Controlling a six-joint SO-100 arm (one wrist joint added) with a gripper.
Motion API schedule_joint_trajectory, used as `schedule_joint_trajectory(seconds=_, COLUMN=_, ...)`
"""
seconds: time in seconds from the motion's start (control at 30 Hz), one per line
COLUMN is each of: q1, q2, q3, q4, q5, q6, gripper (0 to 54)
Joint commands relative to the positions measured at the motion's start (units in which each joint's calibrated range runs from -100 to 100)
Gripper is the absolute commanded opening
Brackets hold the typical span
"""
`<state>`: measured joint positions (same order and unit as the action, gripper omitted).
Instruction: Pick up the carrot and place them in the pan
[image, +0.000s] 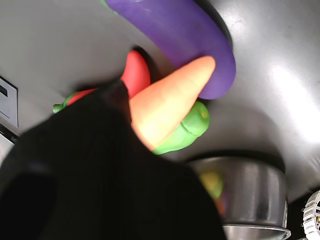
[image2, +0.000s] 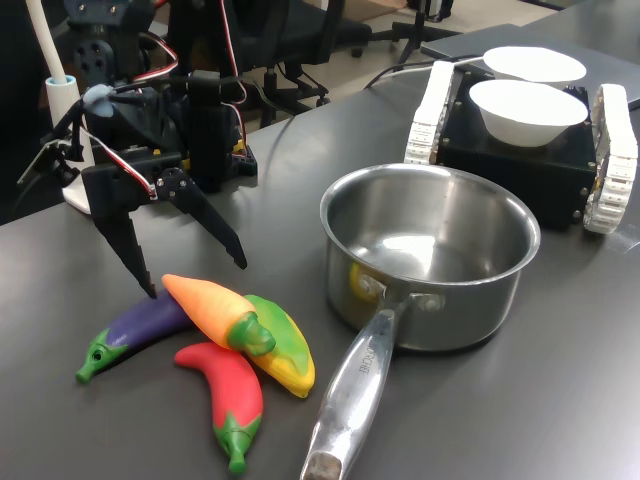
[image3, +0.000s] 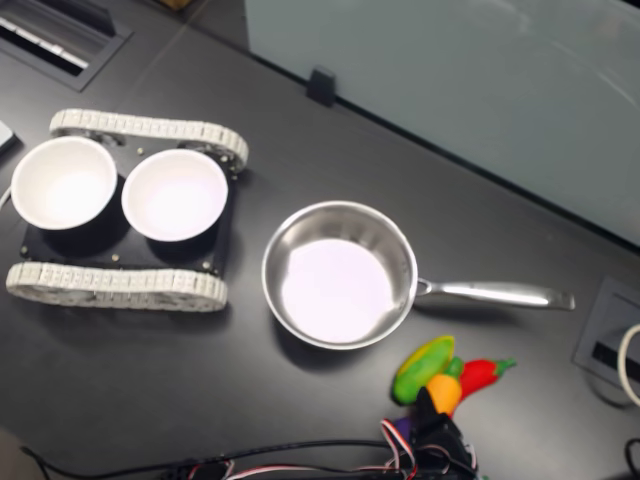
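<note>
Filling the lower left of the wrist view was the black gripper (image: 107, 165); jaw spread could not be judged there. The carrot (image: 167, 102) lay just past its tip, touching the purple eggplant toy (image: 185, 35), w/ the red chili (image: 135, 72) and the green-yellow toy (image: 187, 130) beside it. The pan (image: 250, 195) was seen nearby.

In the first exterior view the gripper (image2: 195, 275) was seen partly open, jaws hung just above the carrot's (image2: 205, 305) tapered end, nothing held. The carrot rested on the toy pile, left of the empty pan (image2: 430, 250).

In the second exterior view the carrot (image3: 443, 392) was mostly hidden; the pan (image3: 340, 275) sat further off.

Glossy plastic was judged light, stiff, slippery; a grip across the thick middle was advised.
</note>
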<state>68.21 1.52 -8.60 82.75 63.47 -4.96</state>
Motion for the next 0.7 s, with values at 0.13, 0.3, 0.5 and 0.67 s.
schedule_joint_trajectory(seconds=0.13, q1=-3.0, q2=-0.7, q3=-2.7, q4=-2.4, q5=0.8, q6=-1.0, gripper=35.9)
schedule_joint_trajectory(seconds=0.3, q1=-3.4, q2=-0.6, q3=-1.1, q4=-2.4, q5=1.9, q6=-1.0, gripper=35.7)
schedule_joint_trajectory(seconds=0.5, q1=-2.8, q2=0.0, q3=0.8, q4=-2.7, q5=2.9, q6=-0.8, gripper=35.2)
schedule_joint_trajectory(seconds=0.67, q1=-3.2, q2=0.1, q3=6.0, q4=-8.2, q5=2.7, q6=-0.2, gripper=35.0)
